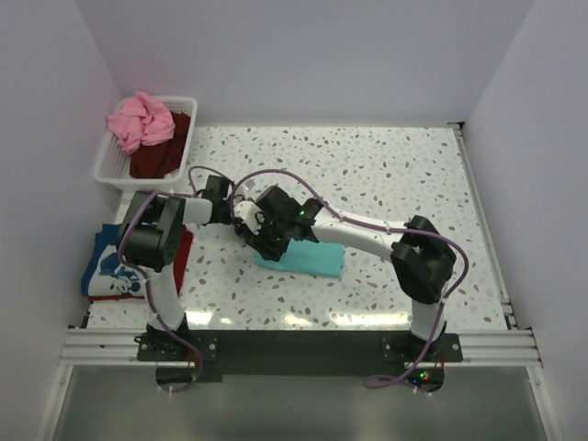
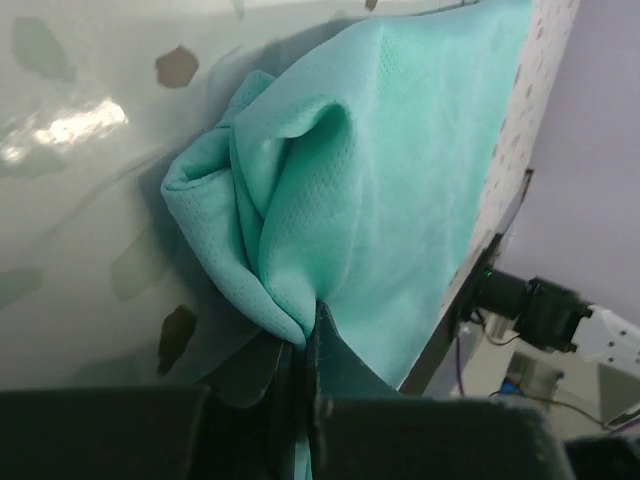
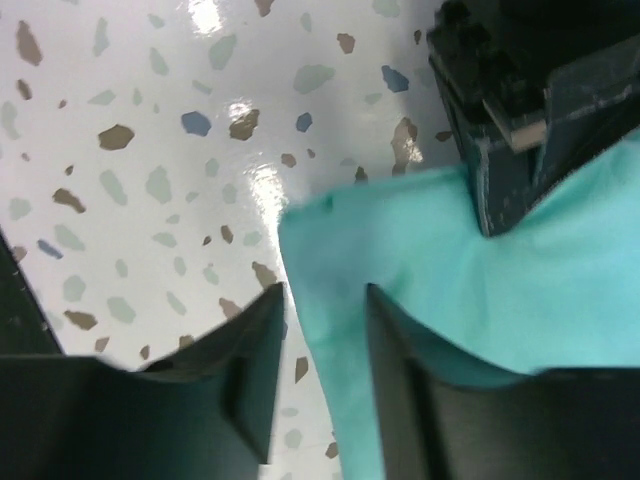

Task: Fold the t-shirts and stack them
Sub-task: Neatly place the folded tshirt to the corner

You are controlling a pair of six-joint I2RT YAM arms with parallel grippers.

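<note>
On the table (image 1: 413, 184), left hand (image 2: 303, 335) pinching bunched teal t-shirt (image 2: 400, 200), right hand (image 3: 320, 330) spread over its edge.

The far half and right side of the surface (image 1: 395, 165) are left open, bounded by walls at the far, left and right edges. The far left corner is taken up by the white basket (image 1: 107, 165), and the near left edge by a stack of folded t-shirts (image 1: 107, 265). The middle is blocked by both forearms, meeting at the teal t-shirt (image 1: 317, 260), where the left end effector (image 2: 300, 345) and right end effector (image 3: 320, 320) are crowded just beside each other.
</note>
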